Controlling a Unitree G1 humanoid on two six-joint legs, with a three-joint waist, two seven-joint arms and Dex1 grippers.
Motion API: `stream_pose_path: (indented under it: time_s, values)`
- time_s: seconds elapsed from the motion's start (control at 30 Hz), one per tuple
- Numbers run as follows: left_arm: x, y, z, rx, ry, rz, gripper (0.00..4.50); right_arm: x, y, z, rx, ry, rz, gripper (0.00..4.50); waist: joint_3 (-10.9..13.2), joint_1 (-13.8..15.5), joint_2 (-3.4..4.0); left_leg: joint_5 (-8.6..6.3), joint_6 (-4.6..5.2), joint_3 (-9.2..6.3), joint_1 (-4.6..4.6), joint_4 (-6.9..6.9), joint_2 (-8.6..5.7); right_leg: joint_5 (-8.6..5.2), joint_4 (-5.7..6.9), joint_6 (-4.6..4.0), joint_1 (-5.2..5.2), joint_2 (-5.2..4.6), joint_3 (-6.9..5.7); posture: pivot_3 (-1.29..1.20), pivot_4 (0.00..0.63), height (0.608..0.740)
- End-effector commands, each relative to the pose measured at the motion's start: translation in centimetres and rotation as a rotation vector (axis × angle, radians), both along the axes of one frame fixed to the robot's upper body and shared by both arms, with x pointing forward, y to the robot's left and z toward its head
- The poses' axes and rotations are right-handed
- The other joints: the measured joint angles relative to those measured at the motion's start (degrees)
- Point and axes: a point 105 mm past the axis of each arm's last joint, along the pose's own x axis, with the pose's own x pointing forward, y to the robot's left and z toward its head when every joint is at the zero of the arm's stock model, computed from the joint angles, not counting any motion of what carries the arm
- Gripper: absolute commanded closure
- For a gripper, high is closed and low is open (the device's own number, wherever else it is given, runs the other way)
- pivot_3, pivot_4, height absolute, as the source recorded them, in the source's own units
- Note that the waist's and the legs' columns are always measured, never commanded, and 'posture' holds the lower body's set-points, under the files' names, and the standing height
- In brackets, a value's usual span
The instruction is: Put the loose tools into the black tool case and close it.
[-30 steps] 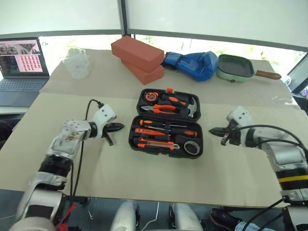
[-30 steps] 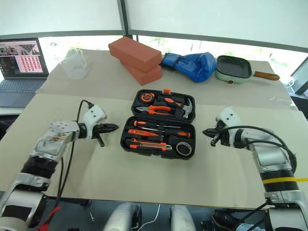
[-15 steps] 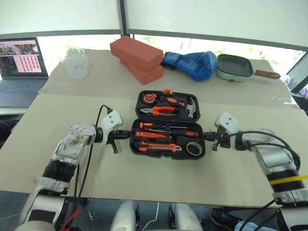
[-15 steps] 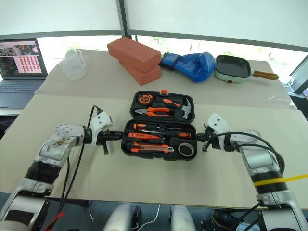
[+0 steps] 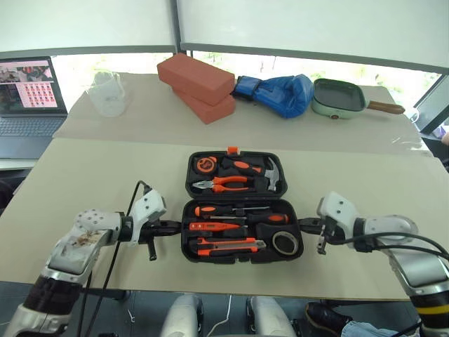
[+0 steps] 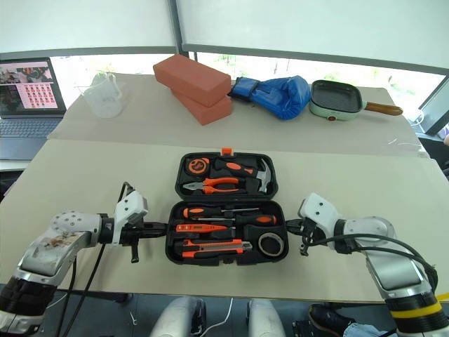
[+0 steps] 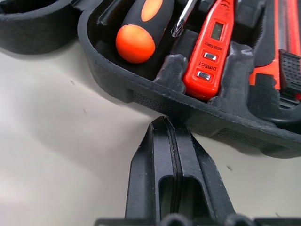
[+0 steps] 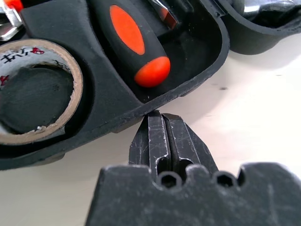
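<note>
The black tool case [image 5: 188, 242] lies open on the table in front of me, its lid half [image 5: 193, 184] on the far side. In the near half lie two black-and-orange screwdrivers [image 5: 235, 209], a thin orange screwdriver [image 5: 210, 227] and the utility knife [image 5: 228, 245], each in a recess. My left gripper [image 5: 175, 225] is shut, and its tip [image 7: 163, 123] presses the case's left end wall. My right gripper [image 5: 304, 224] is shut too, its tip [image 8: 157, 115] against the right end wall beside a tape roll [image 8: 33, 89].
The lid half holds pliers [image 5: 223, 184], a hammer [image 5: 270, 172] and a tape measure [image 5: 204, 163]. Two red bricks [image 5: 196, 78], a blue glove [image 5: 280, 93] and a green pan [image 5: 340, 98] line the far edge. A clear beaker [image 5: 107, 93] and a laptop [image 5: 28, 91] stand at the far left.
Both grippers closed in on the case's two ends from the sides, then drew back towards me. The case has slid nearer the table's front edge between them.
</note>
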Motion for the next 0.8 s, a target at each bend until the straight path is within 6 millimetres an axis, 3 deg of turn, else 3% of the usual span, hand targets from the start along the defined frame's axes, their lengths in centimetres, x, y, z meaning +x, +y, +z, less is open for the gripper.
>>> stream_pose_path:
  time_s: [0.03,0.17,0.27,0.33,0.43,0.53,0.7,0.77,0.8]
  values:
    - [-1.5,0.2,-0.2,-0.001,0.011,-0.002,4.47,-1.4,0.8,1.2,0.033,-0.029,0.033,4.49,-0.01,-0.06,0.01,0.00,0.00,0.00,0.00,-0.01,0.02,0.00,0.00,-0.01,-0.01,0.00,0.00,0.00,0.150,0.738]
    - [-1.0,2.1,-0.7,0.063,-0.012,0.075,4.47,-2.0,0.4,1.2,0.031,-0.019,0.006,4.49,-0.01,-0.07,0.02,-0.01,-0.01,0.00,0.06,-0.02,0.02,-0.02,0.00,-0.02,0.04,-0.01,0.00,0.00,0.150,0.738]
    - [0.4,4.9,-0.7,0.120,-0.021,0.185,4.47,-1.4,-1.5,1.2,-0.022,-0.027,-0.070,4.49,-0.01,-0.15,0.02,0.00,-0.02,0.03,0.24,-0.02,0.04,-0.01,0.06,-0.07,0.15,0.01,0.01,0.00,0.150,0.738]
    - [1.5,6.6,-0.3,0.148,-0.028,0.262,3.96,-0.6,-3.1,1.5,-0.044,-0.024,-0.136,4.50,-0.01,-0.15,0.02,0.01,-0.03,0.05,0.40,-0.02,0.05,-0.03,0.10,-0.11,0.25,0.01,0.00,0.00,0.150,0.738]
    - [3.5,8.1,1.4,0.097,-0.035,0.372,3.01,0.9,-5.1,2.9,-0.026,-0.024,-0.227,3.66,-0.02,-0.19,0.02,0.04,-0.07,0.08,0.50,-0.02,0.06,-0.03,0.12,-0.14,0.30,0.03,0.00,0.00,0.150,0.738]
    - [6.0,7.9,3.7,-0.034,-0.006,0.471,1.85,2.7,-5.7,4.6,0.026,-0.035,-0.270,2.59,0.00,-0.36,0.00,0.07,-0.11,0.08,0.51,0.00,0.06,-0.01,0.19,-0.16,0.28,0.07,0.01,0.00,0.150,0.738]
    - [9.0,4.4,6.5,-0.209,0.105,0.510,0.09,6.4,-4.2,6.6,0.180,0.000,-0.319,0.94,0.00,-0.31,-0.02,0.08,-0.11,0.03,0.25,0.07,-0.04,0.03,0.23,-0.08,0.13,0.07,0.01,0.00,0.150,0.738]
    - [10.3,2.7,7.2,-0.255,0.141,0.520,0.00,8.1,-2.7,7.0,0.242,0.041,-0.335,0.23,0.00,-0.41,-0.02,0.08,-0.11,0.00,0.17,0.07,-0.12,0.04,0.22,-0.07,0.09,0.08,0.01,0.00,0.150,0.738]
    - [10.9,2.0,7.4,-0.268,0.158,0.528,0.00,8.8,-2.1,7.0,0.262,0.062,-0.339,0.09,0.00,-0.45,-0.02,0.08,-0.11,-0.01,0.14,0.07,-0.14,0.04,0.21,-0.07,0.07,0.08,0.01,0.00,0.150,0.738]
